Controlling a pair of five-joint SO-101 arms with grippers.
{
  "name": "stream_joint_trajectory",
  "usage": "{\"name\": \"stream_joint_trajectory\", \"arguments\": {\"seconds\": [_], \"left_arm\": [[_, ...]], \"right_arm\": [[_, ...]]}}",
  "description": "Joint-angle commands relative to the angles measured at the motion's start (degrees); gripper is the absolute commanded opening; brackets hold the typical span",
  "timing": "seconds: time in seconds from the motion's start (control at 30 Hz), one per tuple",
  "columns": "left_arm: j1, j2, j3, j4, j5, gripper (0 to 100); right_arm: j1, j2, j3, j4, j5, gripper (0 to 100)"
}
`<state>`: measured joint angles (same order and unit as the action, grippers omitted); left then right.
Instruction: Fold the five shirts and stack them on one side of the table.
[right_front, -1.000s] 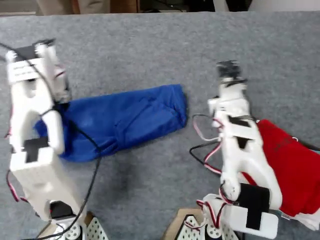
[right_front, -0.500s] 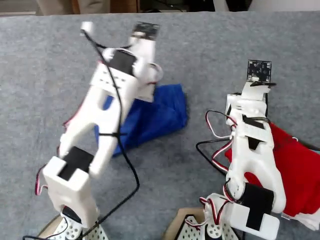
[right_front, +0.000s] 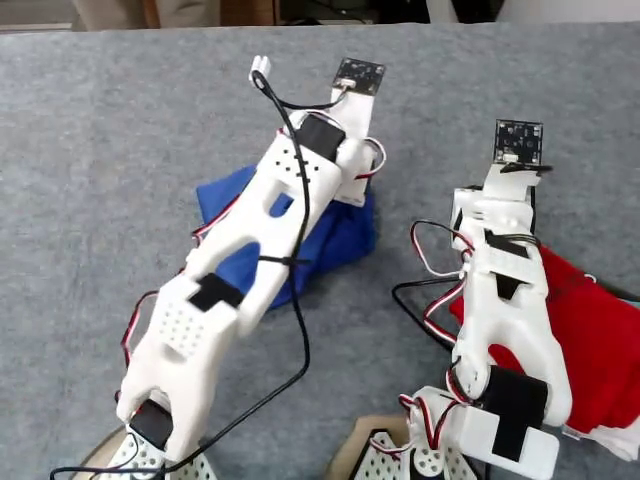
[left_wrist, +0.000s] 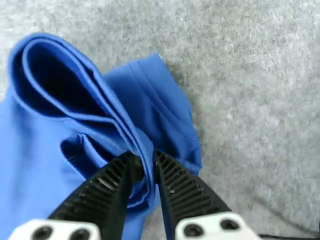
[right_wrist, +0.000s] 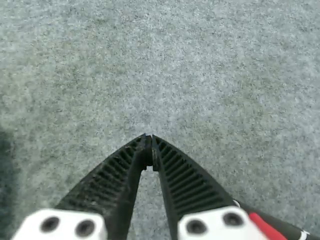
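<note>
At mid-table in the high view, the blue shirt (right_front: 340, 240) lies as a bunched, partly doubled bundle on the grey table cover (right_front: 120, 150), with the left arm (right_front: 250, 290) stretched diagonally across it so that much of the cloth is hidden. In the left wrist view the left gripper (left_wrist: 143, 162) is pinched tight on a raised fold of the blue shirt (left_wrist: 50, 125). The jaws are nearly together with only the layered edge of fabric between them, and a looped fold stands up just beyond the pinch. The shirt's far corner rests flat on the table cover. The right arm (right_front: 500, 290) sits well apart from the blue shirt, to the right. The right gripper (right_wrist: 148, 145) has its tips closed on each other with nothing held, poised over bare grey table cover. A red shirt (right_front: 590, 340) lies at the right side of the table, partly under the right arm and near its base. It looks folded, and a pale edge shows beneath its near corner, so it may be the top of a stack; how many pieces lie there cannot be told. Judgement on progress: the red shirt appears placed on the stacking side, while the blue one is mid-fold and not yet neat or stacked. What is left, at the least, is to finish this fold, flatten it and carry it onto the red shirt. Any further shirts cannot be accounted for.
</note>
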<state>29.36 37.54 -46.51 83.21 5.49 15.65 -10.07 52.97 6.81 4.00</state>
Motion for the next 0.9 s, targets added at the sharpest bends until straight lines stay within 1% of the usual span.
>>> {"name": "stream_joint_trajectory", "arguments": {"seconds": [0.0,0.07,0.13,0.17,0.2,0.3,0.33,0.37,0.4,0.5,0.6,0.7,0.73,0.77,0.87], "left_arm": [[0.6,2.4,-9.7,2.4,0.6,2],[0.4,4.4,-13.2,4.0,0.6,2],[0.2,5.8,-16.4,6.4,0.4,2],[0.2,6.3,-18.0,8.1,0.3,5],[0.2,6.5,-19.7,9.8,0.3,9],[-0.1,7.2,-24.0,14.4,0.4,26],[-0.5,7.2,-25.1,15.6,0.5,30],[-1.0,6.8,-26.3,16.4,0.6,32],[-1.1,6.6,-27.3,16.6,0.6,32],[-4.9,6.6,-31.5,16.8,0.6,27],[-11.4,6.8,-33.7,17.3,0.6,17],[-19.2,7.3,-32.9,17.6,0.6,2],[-21.9,7.3,-31.5,17.6,0.6,1],[-24.4,7.3,-29.5,17.6,0.6,3],[-30.7,7.1,-23.1,17.6,0.3,2]], "right_arm": [[0.1,-2.7,-2.5,-1.0,-0.5,0.5],[0.1,-2.7,-2.5,-1.0,-0.4,0.5],[0.0,-2.7,-2.9,1.0,1.3,0.5],[-0.1,-2.7,-3.1,1.8,1.7,0.5],[-0.7,-2.7,-3.5,2.3,1.9,0.5],[-1.5,-2.7,-3.4,2.3,2.4,0.5],[-1.5,-2.7,-3.4,2.3,2.4,0.5],[-1.5,-2.7,-3.4,2.3,2.4,0.5],[-1.5,-2.7,-3.4,2.4,2.4,0.5],[-1.7,-2.9,-3.4,2.5,3.2,0.5],[-3.5,-3.7,-5.9,7.0,7.4,0.5],[-7.8,-4.6,-11.6,17.3,12.6,0.5],[-9.6,-4.6,-14.3,21.6,14.5,0.5],[-11.8,-4.4,-17.3,25.8,16.8,0.5],[-17.7,-3.0,-27.1,37.1,21.3,0.5]]}}
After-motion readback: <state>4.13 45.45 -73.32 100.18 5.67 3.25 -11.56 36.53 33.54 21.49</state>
